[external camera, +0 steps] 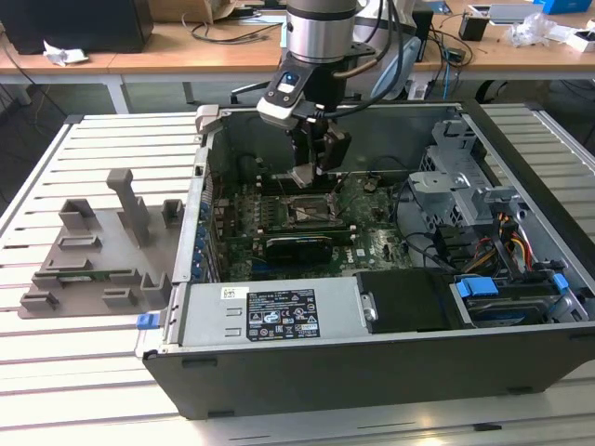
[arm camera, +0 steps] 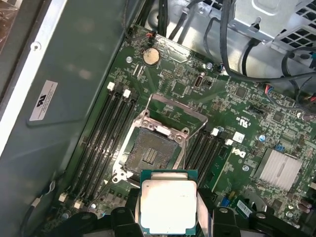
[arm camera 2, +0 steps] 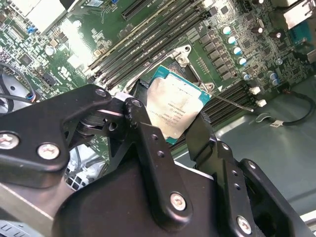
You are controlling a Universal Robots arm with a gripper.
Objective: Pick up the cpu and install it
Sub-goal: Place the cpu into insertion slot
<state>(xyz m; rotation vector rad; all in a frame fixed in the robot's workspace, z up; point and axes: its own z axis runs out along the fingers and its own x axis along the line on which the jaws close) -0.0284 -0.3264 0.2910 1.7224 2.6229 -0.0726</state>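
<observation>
gripper [external camera: 310,173] (arm vertical) grips cpu [arm camera: 168,205], seemingly above open socket [arm camera: 150,150].

Held cpu [arm camera: 169,202] in gripper [arm camera: 169,215] | hung just beside open socket [arm camera: 150,150] on board [arm camera: 237,123] | not yet seated

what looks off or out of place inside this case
Nothing stands out. The cpu is held in the gripper above the motherboard, and the socket lies open and empty; no damage shows.
</observation>
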